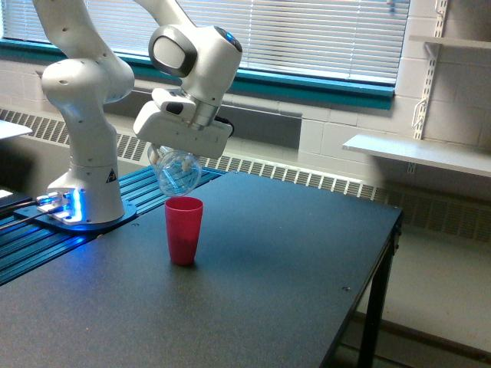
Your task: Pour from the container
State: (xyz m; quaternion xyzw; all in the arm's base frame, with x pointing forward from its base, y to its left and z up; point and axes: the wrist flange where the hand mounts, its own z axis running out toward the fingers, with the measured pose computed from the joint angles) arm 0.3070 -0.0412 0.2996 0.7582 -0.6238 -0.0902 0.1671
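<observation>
The container (177,173), a clear rounded jar, hangs tipped with its mouth downward just above the red cup (184,230). My gripper (170,159) is shut on the container below the white hand, its fingers mostly hidden by the jar and the hand. I see nothing inside the jar now. The red cup stands upright on the dark table (253,284), directly under the jar's mouth, with a small gap between them.
The arm's white base (84,176) stands at the exterior view's left on a blue ribbed mat (46,245) with a glowing blue light. The table's right edge (368,284) drops to the floor. A wall shelf (418,153) and window blinds lie behind.
</observation>
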